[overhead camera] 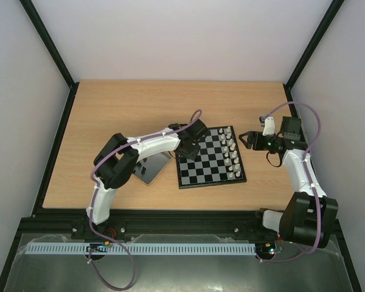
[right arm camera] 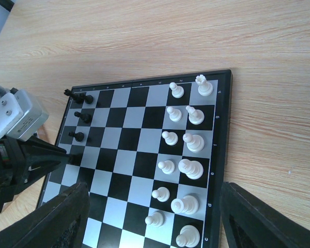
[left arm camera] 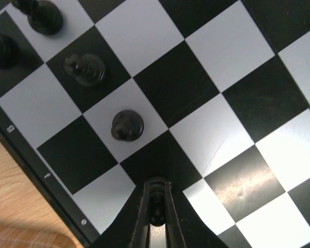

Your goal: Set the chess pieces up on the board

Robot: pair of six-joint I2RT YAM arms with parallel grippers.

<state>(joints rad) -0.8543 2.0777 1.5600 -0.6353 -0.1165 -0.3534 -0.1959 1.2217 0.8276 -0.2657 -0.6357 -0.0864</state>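
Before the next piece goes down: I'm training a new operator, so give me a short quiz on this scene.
1. True or false: the left end effector is shut above the chessboard.
2. The white chess pieces stand on the board's side nearer: A) the right end effector, B) the left end effector, C) neither, they fill the middle.
3. Fill in: the right end effector's jaws stand ___.
Key: 1 true; 2 A; 3 open.
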